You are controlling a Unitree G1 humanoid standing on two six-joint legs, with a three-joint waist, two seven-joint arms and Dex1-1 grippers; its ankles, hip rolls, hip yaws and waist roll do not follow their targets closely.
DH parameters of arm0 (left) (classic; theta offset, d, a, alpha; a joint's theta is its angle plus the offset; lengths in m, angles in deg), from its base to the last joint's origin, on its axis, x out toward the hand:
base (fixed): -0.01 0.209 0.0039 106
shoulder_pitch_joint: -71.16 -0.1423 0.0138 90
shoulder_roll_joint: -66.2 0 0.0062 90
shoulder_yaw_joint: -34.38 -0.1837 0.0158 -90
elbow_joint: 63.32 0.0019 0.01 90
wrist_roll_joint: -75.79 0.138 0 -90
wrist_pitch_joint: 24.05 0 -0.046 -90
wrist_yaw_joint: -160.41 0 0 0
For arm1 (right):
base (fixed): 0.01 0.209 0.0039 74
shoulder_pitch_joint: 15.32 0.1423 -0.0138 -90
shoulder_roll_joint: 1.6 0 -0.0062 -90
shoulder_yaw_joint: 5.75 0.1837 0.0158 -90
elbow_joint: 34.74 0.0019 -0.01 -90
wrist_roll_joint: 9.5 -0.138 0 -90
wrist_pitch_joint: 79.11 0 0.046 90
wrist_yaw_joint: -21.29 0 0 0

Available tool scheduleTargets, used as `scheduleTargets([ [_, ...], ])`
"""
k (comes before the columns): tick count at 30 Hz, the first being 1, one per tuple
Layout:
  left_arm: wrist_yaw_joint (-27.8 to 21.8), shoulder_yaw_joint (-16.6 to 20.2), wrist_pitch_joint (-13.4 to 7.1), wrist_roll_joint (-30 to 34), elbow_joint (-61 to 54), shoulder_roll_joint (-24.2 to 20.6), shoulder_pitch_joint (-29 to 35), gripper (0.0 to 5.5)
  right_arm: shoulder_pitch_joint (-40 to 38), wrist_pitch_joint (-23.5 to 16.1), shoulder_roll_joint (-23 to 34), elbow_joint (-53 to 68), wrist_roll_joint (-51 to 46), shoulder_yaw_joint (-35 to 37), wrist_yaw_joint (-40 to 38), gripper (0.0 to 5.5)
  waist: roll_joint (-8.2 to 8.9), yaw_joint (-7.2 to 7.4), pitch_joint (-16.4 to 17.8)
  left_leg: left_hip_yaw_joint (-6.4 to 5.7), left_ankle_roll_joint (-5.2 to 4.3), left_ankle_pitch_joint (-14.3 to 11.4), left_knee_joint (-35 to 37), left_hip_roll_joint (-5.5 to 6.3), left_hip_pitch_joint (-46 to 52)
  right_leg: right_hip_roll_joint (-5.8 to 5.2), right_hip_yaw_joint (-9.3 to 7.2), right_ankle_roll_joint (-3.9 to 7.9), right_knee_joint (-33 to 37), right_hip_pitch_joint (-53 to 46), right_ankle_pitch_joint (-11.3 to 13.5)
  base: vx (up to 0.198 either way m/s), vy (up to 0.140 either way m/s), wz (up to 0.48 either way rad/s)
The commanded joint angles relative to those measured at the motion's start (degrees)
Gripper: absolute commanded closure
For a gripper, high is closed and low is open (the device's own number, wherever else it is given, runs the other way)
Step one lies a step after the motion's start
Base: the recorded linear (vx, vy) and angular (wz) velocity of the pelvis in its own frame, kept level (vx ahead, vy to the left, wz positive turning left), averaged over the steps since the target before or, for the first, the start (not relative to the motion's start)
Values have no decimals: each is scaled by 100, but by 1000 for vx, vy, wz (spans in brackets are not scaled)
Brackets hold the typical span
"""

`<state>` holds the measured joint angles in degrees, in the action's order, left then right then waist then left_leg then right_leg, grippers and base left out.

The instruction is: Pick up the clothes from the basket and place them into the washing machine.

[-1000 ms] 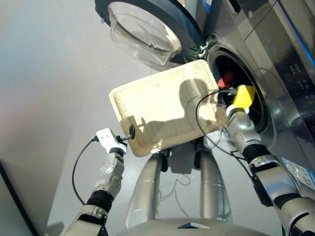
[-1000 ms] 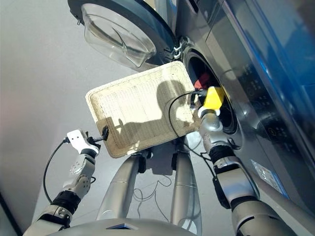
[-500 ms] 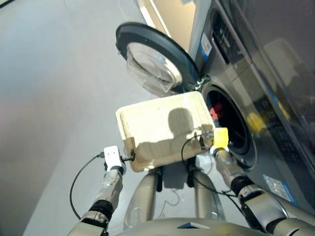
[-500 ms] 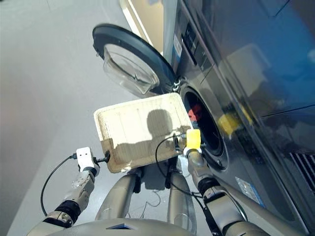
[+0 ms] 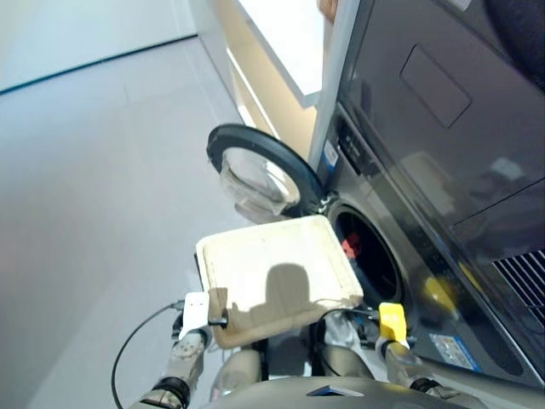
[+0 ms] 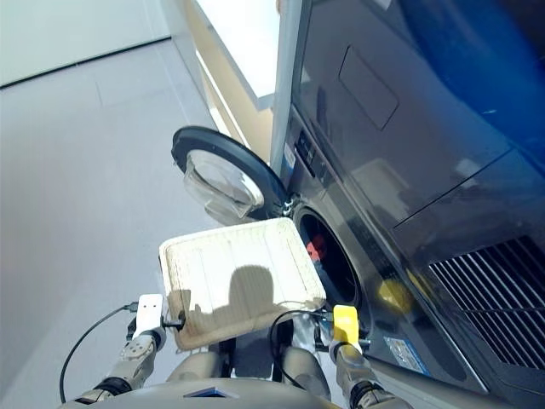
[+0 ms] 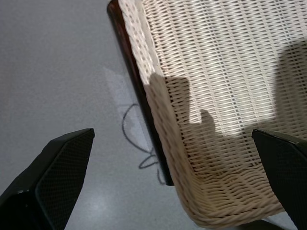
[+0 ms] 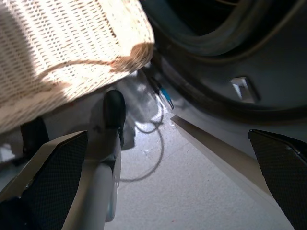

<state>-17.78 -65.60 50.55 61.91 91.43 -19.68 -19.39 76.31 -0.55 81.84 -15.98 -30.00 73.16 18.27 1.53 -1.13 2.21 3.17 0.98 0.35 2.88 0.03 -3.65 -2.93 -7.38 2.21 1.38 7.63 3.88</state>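
While both grippers, left [image 7: 163,191] and right [image 8: 158,191], hang spread wide, the cream woven wicker basket [image 5: 272,273] lies bare beside the dark grey washing machine [image 5: 400,256] holding a coral red garment [image 5: 349,248]

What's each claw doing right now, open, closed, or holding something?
Left claw: open, holding nothing, fingers spread either side of the basket corner.
Right claw: open, empty.
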Motion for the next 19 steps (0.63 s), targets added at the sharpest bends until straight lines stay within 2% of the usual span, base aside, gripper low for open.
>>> scheduleTargets([
  [1, -67, 198, -58, 275, 188, 44, 83, 0, 6, -31, -59, -28, 247, 30, 59, 0, -16, 91, -70, 350, -251, 383, 212, 223, -136, 62, 6, 363, 108, -80, 259, 0, 0, 0],
  [4, -100, 215, -7, 364, 325, 69, 1, 0, -87, 15, -82, -74, 324, 14, 97, 0, -16, 118, -172, 308, -258, 335, 212, 222, 26, 54, -18, 369, 77, -260, 201, 17, 5, -1],
  [11, -223, 259, 98, 436, 532, 142, -93, 0, -154, 120, -87, -339, 444, 91, 151, 0, -15, 98, -365, 329, -227, 221, 212, 214, 423, 62, 21, 367, 38, -635, 82, 47, 13, -5],
  [19, -226, 245, 126, 481, 585, 189, -116, 0, -180, 102, -128, -215, 440, 19, 146, 0, -2, 101, -447, 332, -211, 159, 212, 195, 609, 70, 63, 358, 13, -815, 9, 0, 0, 0],
])
